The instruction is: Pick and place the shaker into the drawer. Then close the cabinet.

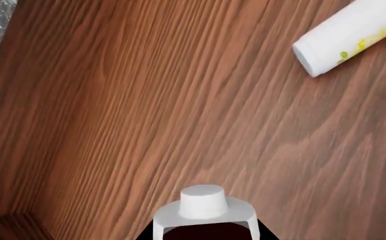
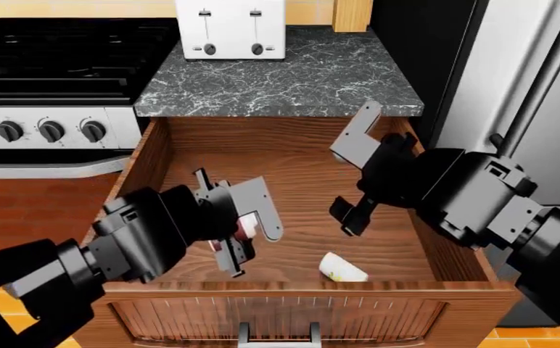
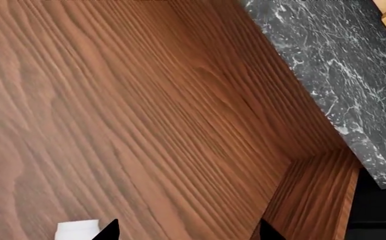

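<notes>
The wide wooden drawer [image 2: 150, 156] stands pulled open below the counter. Inside it, close to the front wall, my left gripper [image 2: 244, 232] is shut on the shaker [image 2: 245, 225]. In the left wrist view the shaker [image 1: 204, 206] shows a white cap and a dark red body above the drawer floor [image 1: 179, 100]. My right gripper [image 2: 352, 177] hangs open over the right half of the drawer. Its fingertips [image 3: 109, 231] are wide apart with only drawer floor [image 3: 146, 125] between them.
A white tube with yellow marks [image 2: 340, 268] [image 1: 350, 35] lies on the drawer floor near the front right. Behind the drawer is the dark marble counter [image 2: 280, 80] with a toaster [image 2: 230, 29]. A stove [image 2: 48, 87] is at left, a fridge [image 2: 532, 87] at right.
</notes>
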Motion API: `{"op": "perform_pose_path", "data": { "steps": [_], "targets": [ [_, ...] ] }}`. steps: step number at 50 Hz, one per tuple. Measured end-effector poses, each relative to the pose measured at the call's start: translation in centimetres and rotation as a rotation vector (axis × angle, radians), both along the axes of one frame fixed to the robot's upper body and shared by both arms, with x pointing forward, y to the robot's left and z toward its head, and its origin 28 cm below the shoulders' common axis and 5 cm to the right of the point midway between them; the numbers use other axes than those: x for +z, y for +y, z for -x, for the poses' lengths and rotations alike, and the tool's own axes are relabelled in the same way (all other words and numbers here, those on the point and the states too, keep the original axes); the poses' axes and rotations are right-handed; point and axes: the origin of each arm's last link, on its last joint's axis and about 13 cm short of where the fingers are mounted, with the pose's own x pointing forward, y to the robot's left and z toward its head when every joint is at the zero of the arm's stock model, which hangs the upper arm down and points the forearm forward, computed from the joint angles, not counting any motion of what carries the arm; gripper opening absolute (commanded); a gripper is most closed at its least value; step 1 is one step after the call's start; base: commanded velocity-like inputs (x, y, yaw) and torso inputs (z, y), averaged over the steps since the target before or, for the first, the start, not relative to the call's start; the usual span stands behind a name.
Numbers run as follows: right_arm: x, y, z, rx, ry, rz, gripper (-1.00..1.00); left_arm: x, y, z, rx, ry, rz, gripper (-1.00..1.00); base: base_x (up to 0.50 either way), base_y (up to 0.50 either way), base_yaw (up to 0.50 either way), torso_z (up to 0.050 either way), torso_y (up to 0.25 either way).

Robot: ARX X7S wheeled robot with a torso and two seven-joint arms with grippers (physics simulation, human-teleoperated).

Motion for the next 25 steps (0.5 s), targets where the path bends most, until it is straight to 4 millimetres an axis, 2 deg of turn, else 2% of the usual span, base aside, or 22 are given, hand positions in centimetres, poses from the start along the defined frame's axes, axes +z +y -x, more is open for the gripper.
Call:
{"op": "perform_pose_path", "data": {
  "steps": [4,5,14,25],
  "targets": [
    [0.1,0.0,0.0,-0.002,-0.004,-0.002,1.0,-0.2,0.0,0.0,0.001,0.004,-0.003,-1.0,0.0,0.0,0.0,0.0,0.0],
    [0.1,0.0,0.0,-0.003,-0.005,-0.002,1.0,-0.2,0.0,-0.1,0.001,0.005,-0.004,1.0,0.0,0.0,0.0,0.0,0.0],
    [0.3,-0.1,0.0,-0.006,-0.012,-0.004,1.0,-0.2,-0.1,-0.3,0.01,-0.001,-0.003,1.0,0.0,0.0,0.0,0.0,0.0],
    [0.5,-0.2,0.1,-0.01,-0.02,-0.003,1.0,0.8,0.0,-0.6,0.029,-0.039,0.017,1.0,0.0,0.0,0.0,0.0,0.0]
  ]
}}
